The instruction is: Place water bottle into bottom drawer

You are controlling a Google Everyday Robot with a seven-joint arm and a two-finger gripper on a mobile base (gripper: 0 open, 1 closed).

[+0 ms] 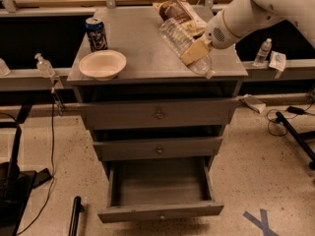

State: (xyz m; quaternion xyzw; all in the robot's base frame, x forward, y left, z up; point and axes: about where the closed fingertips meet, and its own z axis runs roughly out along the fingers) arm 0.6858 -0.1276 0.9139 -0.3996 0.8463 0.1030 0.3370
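Note:
The water bottle (pixel 183 42) is clear and ribbed. It is tilted, with its white cap (pixel 210 75) pointing down to the right, above the right front part of the cabinet top (pixel 138 43). My gripper (pixel 194 51) comes in from the upper right and is shut on the bottle's middle; one tan finger (pixel 193 52) lies across it. The bottom drawer (pixel 160 211) is pulled open below, its tray (pixel 158 183) bare. The two drawers above it are slightly open.
A white bowl (pixel 102 64) and a blue drink can (pixel 96 33) stand on the cabinet's left side. A snack bag (pixel 178 11) lies at the back. A pump bottle (pixel 44 66) stands on the left shelf and a small bottle (pixel 263 52) on the right shelf. Cables lie on the floor.

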